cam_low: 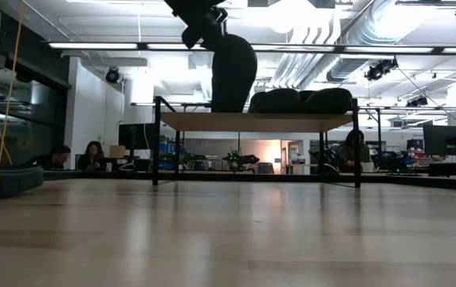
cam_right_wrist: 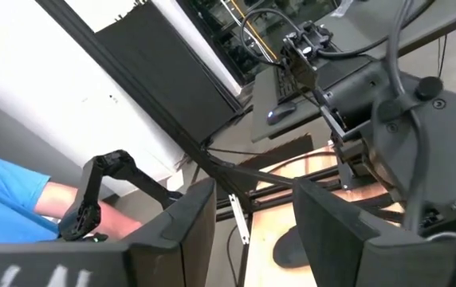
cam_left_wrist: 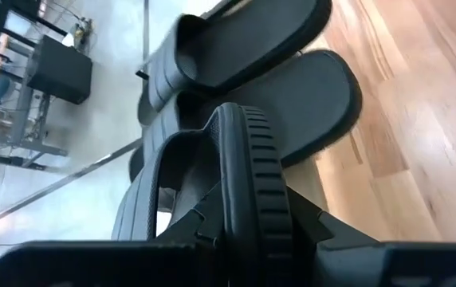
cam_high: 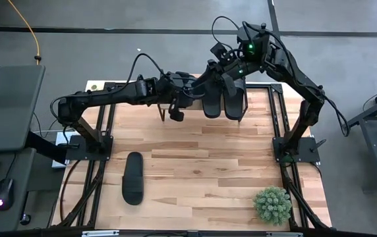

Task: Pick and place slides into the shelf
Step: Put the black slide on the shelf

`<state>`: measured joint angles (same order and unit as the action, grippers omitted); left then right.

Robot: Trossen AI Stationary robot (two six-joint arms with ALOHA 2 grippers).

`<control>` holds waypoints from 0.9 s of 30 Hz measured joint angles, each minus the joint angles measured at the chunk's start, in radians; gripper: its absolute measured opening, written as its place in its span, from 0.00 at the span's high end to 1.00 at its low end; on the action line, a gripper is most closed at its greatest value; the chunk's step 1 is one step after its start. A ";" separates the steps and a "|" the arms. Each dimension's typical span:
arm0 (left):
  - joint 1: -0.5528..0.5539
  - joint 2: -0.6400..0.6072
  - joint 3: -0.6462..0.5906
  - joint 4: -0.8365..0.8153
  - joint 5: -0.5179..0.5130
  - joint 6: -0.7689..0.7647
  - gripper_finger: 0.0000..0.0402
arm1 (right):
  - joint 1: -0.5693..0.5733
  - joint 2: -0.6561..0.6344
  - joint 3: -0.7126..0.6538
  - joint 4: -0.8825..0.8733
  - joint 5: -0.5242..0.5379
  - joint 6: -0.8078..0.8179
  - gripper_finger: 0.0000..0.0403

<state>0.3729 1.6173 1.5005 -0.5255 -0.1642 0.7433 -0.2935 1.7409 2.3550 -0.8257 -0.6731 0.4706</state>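
The left pincer (cam_high: 175,99) is clamped on a slide (cam_left_wrist: 244,191) over the far shelf (cam_low: 256,121), beside two slides (cam_high: 225,102) apparently resting there. Right pincer (cam_right_wrist: 252,231) open, empty. One slide (cam_high: 133,178) lies on the counter (cam_high: 202,171).

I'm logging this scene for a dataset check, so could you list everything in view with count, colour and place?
Slides on shelf: two, black, side by side on the shelf top.
Held slide: one, black, hanging upright over the shelf's left end.
Loose slide: one, black, flat on the table's front left.
Shelf: one, light wood top with black legs, at the table's far edge.
Plant: one, green, front right corner.
Table: one, light wood.
People: four, three seated in the room behind and one in a blue shirt nearby.
Left gripper: shut on the held slide.
Right gripper: open, raised above the shelf.
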 joint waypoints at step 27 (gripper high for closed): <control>0.000 0.078 -0.001 -0.166 0.148 -0.094 0.56 | 0.000 0.000 0.000 0.003 0.023 -0.005 0.61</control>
<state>0.3729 1.6955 1.5000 -0.6913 -0.0163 0.6489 -0.2935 1.7409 2.3550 -0.8222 -0.6498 0.4660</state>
